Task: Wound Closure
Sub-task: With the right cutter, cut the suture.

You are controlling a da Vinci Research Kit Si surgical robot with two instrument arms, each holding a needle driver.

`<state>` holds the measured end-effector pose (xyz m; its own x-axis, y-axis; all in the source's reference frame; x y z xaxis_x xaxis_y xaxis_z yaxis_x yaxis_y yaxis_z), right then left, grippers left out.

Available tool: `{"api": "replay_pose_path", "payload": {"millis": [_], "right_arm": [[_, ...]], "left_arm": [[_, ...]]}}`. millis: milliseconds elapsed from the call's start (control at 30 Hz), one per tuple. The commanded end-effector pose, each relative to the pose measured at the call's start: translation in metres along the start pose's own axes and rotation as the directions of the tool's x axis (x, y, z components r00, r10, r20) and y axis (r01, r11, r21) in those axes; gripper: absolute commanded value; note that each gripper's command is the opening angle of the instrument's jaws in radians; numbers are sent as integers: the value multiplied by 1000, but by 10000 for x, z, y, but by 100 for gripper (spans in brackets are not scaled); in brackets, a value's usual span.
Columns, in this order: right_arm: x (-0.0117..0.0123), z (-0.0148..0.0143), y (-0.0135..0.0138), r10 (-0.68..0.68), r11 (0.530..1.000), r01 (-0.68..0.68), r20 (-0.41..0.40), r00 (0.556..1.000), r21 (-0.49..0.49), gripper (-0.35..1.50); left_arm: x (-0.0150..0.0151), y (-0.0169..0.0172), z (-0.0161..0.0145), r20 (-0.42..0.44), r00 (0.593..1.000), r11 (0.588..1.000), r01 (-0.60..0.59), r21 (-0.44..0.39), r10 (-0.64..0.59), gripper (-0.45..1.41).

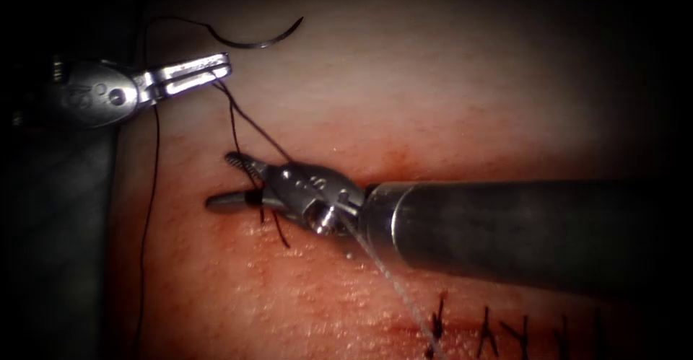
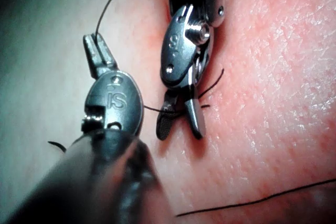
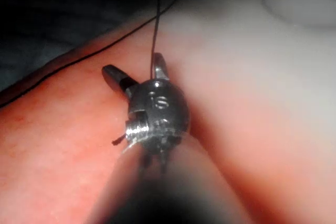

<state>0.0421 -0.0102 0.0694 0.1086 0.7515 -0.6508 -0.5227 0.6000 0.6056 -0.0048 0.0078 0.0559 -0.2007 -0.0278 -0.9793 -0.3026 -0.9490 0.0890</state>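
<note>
Left tool (image 1: 216, 66) gripping thread (image 1: 249, 122), right tool (image 1: 231, 180) spread astride it, needle (image 1: 260, 39) loose on tissue (image 1: 433, 100)

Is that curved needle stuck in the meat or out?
Out: the needle lies free on the tissue, thread trailing; neither hand holds it.

My left hand (image 2: 98, 51): I see its jaws pressed together on the thread (image 2: 111, 1), which rises away from the tips.
Right hand (image 2: 178, 124): jaws spread apart, thread crossing between them just over the tissue (image 2: 273, 103).
Spacing: the two hands sit near each other, not touching.
Loose strand: another dark line lies across the tissue.
</note>
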Motion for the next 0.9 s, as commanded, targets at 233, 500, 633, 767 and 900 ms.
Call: {"api": "replay_pose_path", "payload": {"millis": [233,500,633,767,900], "right_arm": [[-2,14,-2,-10,999,11,-1,1000,51,96],[0,20,-2,-8,999,8,-3,1000,46,94],[0,23,-2,-7,999,7,-1,1000,44,93],[1,25,-2,-7,999,7,-1,1000,42,91],[1,26,-3,-7,999,7,4,1000,43,84]], "left_arm": [[-1,0,7,-13,1000,1000,0,-6,0,-45],[15,5,4,-20,1000,1000,-6,-11,5,-45],[20,8,4,-22,1000,1000,-12,-17,12,-45],[25,10,5,-26,999,1000,-19,-23,18,-45],[23,10,8,-27,999,1000,-18,-25,18,-45]]}}
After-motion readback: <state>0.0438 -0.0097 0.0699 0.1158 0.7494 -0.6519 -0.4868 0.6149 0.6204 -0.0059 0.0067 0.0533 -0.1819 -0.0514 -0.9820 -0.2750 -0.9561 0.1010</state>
